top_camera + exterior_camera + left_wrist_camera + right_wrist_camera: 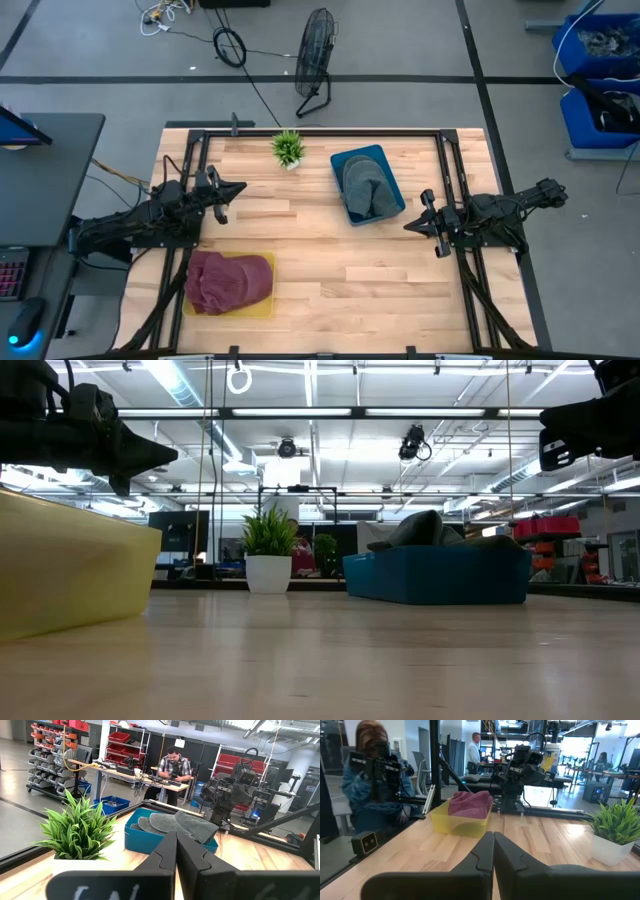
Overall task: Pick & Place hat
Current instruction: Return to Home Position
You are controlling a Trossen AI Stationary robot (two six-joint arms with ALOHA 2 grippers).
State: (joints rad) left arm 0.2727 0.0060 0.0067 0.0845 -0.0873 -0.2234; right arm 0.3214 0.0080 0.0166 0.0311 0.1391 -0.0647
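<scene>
Now grey caps point(368, 190) in the blue bin point(346, 162), well apart from clenched, empty left fingers point(162, 859) and right fingers point(480, 856)

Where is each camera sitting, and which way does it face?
High view: above the table, looking straight down; left gripper and right gripper at opposite sides.
Low view: at table-top height, looking across at the plant and blue bin; arms in the top corners.
Left wrist view: on the left arm, facing the blue bin past its own shut fingers; right arm beyond.
Right wrist view: on the right arm, facing the yellow bin past its own shut fingers; left arm beyond.
Shared: the plant shows in all four.
</scene>
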